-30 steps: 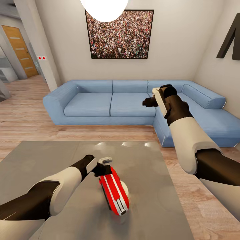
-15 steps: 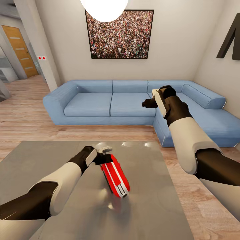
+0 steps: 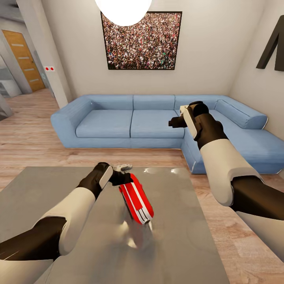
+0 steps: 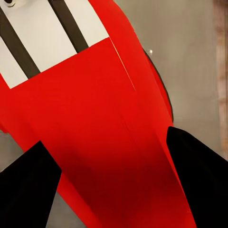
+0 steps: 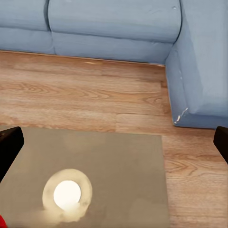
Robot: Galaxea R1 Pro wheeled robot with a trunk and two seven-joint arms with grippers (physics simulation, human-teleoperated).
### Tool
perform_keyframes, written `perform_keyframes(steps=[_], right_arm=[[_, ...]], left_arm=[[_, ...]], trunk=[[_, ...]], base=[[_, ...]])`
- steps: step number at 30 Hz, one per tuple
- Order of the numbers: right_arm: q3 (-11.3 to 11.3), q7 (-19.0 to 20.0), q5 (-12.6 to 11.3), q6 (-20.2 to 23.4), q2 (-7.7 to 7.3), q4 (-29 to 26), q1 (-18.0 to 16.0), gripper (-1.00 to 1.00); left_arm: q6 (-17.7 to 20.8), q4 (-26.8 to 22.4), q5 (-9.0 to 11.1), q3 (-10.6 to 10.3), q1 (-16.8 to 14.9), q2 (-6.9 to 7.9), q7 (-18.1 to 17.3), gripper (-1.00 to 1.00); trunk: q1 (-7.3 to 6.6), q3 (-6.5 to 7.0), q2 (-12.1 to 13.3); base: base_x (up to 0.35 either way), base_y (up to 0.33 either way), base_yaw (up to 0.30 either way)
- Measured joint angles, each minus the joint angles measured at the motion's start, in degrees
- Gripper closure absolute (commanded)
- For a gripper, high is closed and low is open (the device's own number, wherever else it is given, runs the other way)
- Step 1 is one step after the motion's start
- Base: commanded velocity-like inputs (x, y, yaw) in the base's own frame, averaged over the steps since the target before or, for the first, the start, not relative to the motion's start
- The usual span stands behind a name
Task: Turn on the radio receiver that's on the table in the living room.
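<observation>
The red-and-white radio receiver [image 3: 136,201] hangs tilted just above the glossy grey table [image 3: 181,240], and its blurred reflection shows on the top below it. My left gripper [image 3: 123,178] is shut on its far end. In the left wrist view the radio's red shell [image 4: 95,118] sits between both black fingers [image 4: 28,190]. The dial is hidden. My right gripper [image 3: 176,120] is raised in front of the sofa, open and holding nothing. The right wrist view looks down on the table's far corner [image 5: 123,156] with the fingertips [image 5: 9,142] wide apart.
A blue corner sofa [image 3: 118,122] runs behind the table and along the right, with a strip of wood floor [image 3: 98,157] between them. A crowd picture [image 3: 141,41] hangs on the beige wall. A wooden door [image 3: 23,59] stands far left. A ceiling lamp [image 3: 123,10] hangs overhead.
My left gripper has risen and moved away from me with the radio in it, so the radio now hangs higher over the table. The right arm has barely moved.
</observation>
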Motion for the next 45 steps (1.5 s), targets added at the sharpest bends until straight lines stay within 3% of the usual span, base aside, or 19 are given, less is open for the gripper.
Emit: perform_keyframes(steps=[4, 10, 18, 27, 38, 41, 45], right_arm=[[0.0, -0.03, 0.09, 0.0, -0.04, 0.0, 0.0, -1.0], [0.0, -0.08, 0.13, 0.0, -0.09, -0.15, 0.0, -1.0], [-0.02, -0.17, 0.22, 0.0, -0.18, -0.66, 0.0, -1.0], [-0.09, -0.18, 0.22, 0.0, -0.51, -0.79, 0.0, -1.0], [-0.02, -0.12, 0.25, 0.0, -0.53, -0.84, 0.0, -1.0], [-0.01, -0.1, 0.23, 0.0, -0.53, -0.86, 0.0, -1.0], [0.0, -0.11, 0.22, 0.0, -0.52, -0.88, 0.0, -1.0]], left_arm=[[4.18, -5.11, 0.16, -0.01, 0.01, 0.0, -0.01, 1.0], [7.06, -12.05, 0.02, -0.1, 0.02, 0.0, 0.04, 1.0], [7.43, -15.0, 0.18, -0.09, 0.02, 0.0, 0.08, 1.0], [7.83, -21.46, 0.22, 0.0, 0.01, 0.67, 0.01, 1.0], [7.79, -22.27, 0.0, 0.0, -0.69, 1.93, 0.11, 1.0], [7.71, -21.26, -0.02, 0.01, -1.62, 2.35, 0.21, 1.0], [7.47, -16.12, -0.27, 0.06, -4.19, 3.91, 0.41, 1.0]], trunk=[[0.0, 0.0, 0.0], [0.0, -0.01, 0.0], [0.0, 0.0, 0.0], [0.0, 0.0, 0.0], [0.0, -0.01, 0.0], [0.0, -0.01, 0.0], [0.0, -0.01, 0.0]], base=[[0.0, 0.0, 0.0], [0.0, 0.0, 0.0], [0.0, 0.0, 0.0], [0.0, 0.0, 0.0], [0.0, 0.0, 0.0], [0.0, 0.0, 0.0], [0.0, 0.0, 0.0]])
